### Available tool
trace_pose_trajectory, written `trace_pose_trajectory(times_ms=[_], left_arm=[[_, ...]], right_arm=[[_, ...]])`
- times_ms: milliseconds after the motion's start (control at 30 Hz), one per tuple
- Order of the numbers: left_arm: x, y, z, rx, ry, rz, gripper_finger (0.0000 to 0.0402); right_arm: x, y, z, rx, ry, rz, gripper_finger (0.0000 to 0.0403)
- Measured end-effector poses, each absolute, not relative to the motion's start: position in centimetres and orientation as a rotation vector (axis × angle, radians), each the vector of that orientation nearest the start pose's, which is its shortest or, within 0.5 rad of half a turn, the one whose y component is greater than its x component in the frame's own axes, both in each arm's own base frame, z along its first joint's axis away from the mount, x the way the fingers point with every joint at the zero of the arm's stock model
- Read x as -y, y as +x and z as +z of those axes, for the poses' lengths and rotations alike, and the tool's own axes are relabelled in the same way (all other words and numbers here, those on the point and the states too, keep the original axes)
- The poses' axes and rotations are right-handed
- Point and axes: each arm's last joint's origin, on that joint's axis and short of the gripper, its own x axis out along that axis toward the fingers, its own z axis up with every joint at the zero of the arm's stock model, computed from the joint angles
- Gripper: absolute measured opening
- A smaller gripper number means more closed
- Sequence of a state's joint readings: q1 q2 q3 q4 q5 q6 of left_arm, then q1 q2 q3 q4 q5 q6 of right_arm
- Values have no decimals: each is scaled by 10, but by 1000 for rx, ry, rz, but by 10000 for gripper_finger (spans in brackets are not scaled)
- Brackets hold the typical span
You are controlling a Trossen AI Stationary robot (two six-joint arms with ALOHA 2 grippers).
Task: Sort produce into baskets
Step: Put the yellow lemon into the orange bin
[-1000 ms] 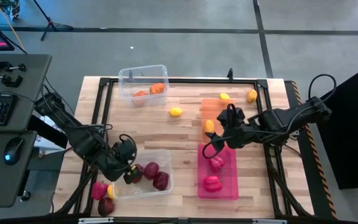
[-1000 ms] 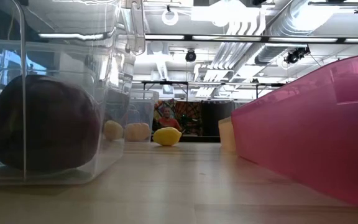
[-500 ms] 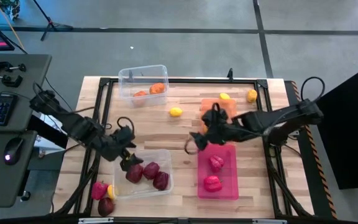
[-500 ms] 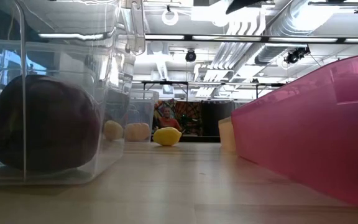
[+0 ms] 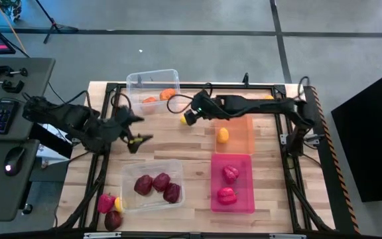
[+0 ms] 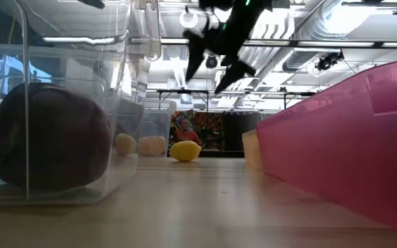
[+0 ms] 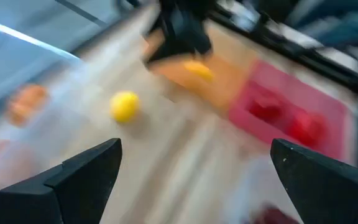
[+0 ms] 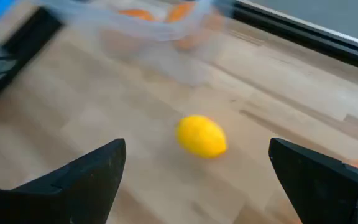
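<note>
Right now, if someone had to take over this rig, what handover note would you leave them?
Right end effector: open, empty, over the loose yellow piece mid-table.
Left end effector: open, empty, above bare table left of centre.
Done: three maroon pieces in the near clear bin; two pink-red pieces in the pink bin; orange pieces in the far clear bin; one yellow piece in the orange bin.
Left: the mid-table yellow piece, a yellow piece by the far rail, and a pink, a yellow and a maroon piece at the near-left corner.
</note>
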State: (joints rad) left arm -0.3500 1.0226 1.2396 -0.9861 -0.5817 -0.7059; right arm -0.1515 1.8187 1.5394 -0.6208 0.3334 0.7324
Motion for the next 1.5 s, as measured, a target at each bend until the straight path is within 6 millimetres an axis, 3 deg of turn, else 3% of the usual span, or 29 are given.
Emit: trace_pose_trajectory(times_ms=[267,467,600,833,1100,1267,1500], left_arm=[[23,183,379,-451,-400,634,399],[16,193,379,-393,-506,689,399],[15,197,376,-398,-518,708,399],[9,202,372,-482,-410,669,399],[6,202,372,-548,-305,597,399],[6,202,372,-572,-226,573,399],[5,202,372,-593,-158,553,399]], right_arm=[[114,421,209,-716,754,-757,385],[122,431,171,-770,867,-726,385],[122,437,164,-774,793,-676,385],[122,437,158,-855,587,-571,385],[120,438,157,-889,466,-500,385],[118,438,157,-866,532,-558,385],[114,444,140,-862,576,-596,385]])
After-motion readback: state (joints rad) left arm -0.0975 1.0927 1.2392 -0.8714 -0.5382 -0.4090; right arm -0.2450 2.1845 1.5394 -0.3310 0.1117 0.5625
